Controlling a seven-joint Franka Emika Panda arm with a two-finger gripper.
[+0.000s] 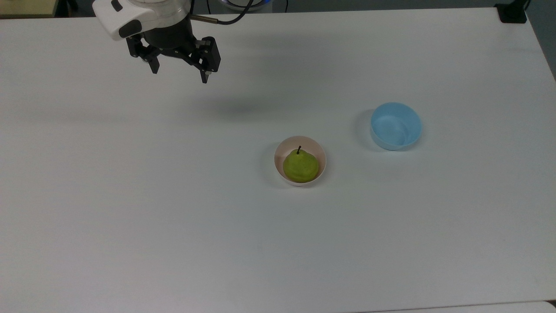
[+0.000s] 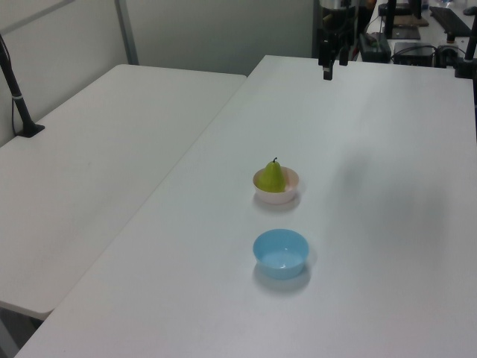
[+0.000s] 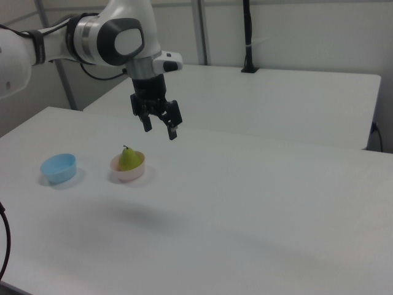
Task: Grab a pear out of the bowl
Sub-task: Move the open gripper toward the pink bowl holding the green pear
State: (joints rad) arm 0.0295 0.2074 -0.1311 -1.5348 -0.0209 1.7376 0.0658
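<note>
- The gripper (image 1: 179, 73) hangs above the desk (image 1: 130, 208) at about 10 o'clock from the pear in the top view, well apart from it. Its fingers stand apart and hold nothing.
- The pear (image 1: 300, 166) sits upright in the pink bowl (image 1: 320, 153), near the desk centre in the top view. The stem points up.
- The pear fills most of the bowl, leaving little room between fruit and rim.
- The pear is yellow-green and fat-bottomed, and narrows to a short dark stem. The skin looks smooth with a faint sheen.
- Judgement: the pear is probably light and firm. The rounded skin may slip under a narrow grip.
- Judgement: grasp the body above the rim, below the neck, where the fingers clear the bowl wall. Do not grasp the stem.
- Judgement: the bowl looks light and may lift or slide if a finger catches the rim.
- A light blue bowl (image 1: 395, 126) stands at about 2 o'clock from the pink bowl in the top view, apart from it.
</note>
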